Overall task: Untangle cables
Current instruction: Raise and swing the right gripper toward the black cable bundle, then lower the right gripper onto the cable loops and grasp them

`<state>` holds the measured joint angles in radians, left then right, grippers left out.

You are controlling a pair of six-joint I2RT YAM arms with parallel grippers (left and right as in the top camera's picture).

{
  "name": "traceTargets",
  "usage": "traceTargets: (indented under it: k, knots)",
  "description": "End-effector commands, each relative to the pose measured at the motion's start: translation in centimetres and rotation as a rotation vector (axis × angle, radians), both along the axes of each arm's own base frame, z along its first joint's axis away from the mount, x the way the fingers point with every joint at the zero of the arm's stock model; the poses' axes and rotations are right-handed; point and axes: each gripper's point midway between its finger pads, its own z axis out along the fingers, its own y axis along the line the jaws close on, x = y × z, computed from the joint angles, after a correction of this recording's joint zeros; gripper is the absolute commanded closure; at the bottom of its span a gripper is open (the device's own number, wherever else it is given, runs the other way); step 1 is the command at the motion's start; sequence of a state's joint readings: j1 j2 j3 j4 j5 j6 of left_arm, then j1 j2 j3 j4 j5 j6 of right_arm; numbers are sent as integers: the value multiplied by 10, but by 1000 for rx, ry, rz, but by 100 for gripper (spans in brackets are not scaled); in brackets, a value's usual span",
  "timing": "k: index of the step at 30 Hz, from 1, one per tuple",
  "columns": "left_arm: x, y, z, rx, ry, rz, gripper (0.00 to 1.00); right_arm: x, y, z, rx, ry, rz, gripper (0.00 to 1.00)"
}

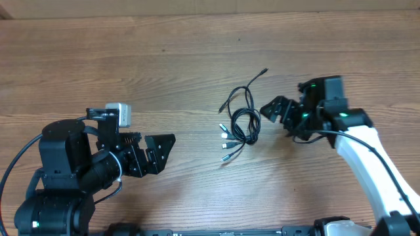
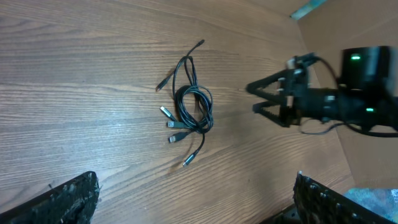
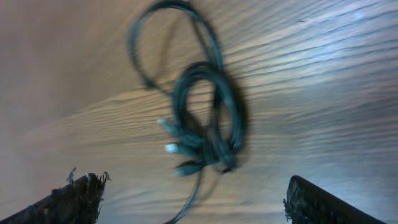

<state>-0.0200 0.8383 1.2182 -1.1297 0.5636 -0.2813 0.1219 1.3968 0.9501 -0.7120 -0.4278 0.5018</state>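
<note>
The cables [image 1: 241,122] lie as one tangled bundle of thin black cords in the middle of the wooden table, with looped coils and several silver-tipped plugs fanning out at the lower left. They also show in the left wrist view [image 2: 190,110] and, blurred, in the right wrist view [image 3: 202,112]. My right gripper [image 1: 274,110] is open and empty, just right of the bundle, fingers pointing at it. My left gripper [image 1: 161,152] is open and empty, well left of the bundle.
The wooden table [image 1: 197,59] fills the view. My right arm's white link [image 1: 367,157] runs to the lower right. A brown cardboard wall [image 2: 348,25] stands beyond the table's right side in the left wrist view.
</note>
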Motion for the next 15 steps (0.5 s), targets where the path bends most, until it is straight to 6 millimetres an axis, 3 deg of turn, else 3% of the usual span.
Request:
traceTargets:
  k: [1, 4, 12, 15]
  knots:
    - [0, -2, 2, 6, -13, -14, 0, 16, -16, -16, -201, -28, -45, 8]
    - [0, -2, 2, 6, -13, -14, 1, 21, -8, -28, -228, -27, -23, 9]
    - [0, -2, 2, 6, -13, -14, 1, 36, 15, -48, -224, -49, 27, 32]
    - [0, -2, 2, 6, -13, -14, 1, 43, 12, -57, -266, -62, 15, 36]
